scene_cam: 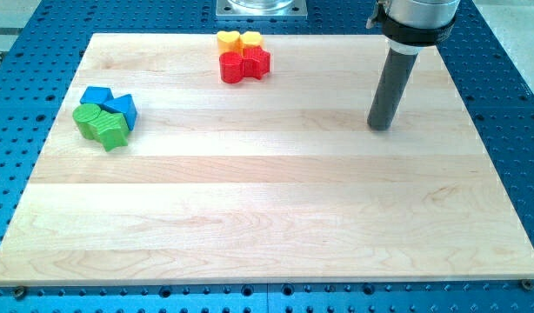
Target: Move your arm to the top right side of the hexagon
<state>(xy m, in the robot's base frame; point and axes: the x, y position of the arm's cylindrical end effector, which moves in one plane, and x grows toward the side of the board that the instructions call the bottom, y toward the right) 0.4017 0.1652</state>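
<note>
My tip (382,128) rests on the wooden board (276,217) in the upper right part, far from every block. Near the top edge, a little left of centre, two yellow blocks touch: a several-sided one (228,39), possibly the hexagon, and a lobed one (250,39). Just below them sit two red blocks, a rounded one (231,67) and a star-like one (256,62). My tip is well to the right of this cluster and lower in the view. At the left edge a blue cube (96,96), another blue block (121,107), a rounded green block (90,118) and a green star (113,129) sit packed together.
The board lies on a blue perforated table (510,130). A metal mount (262,8) sits at the view's top centre. The arm's grey collar (417,22) hangs over the board's top right corner.
</note>
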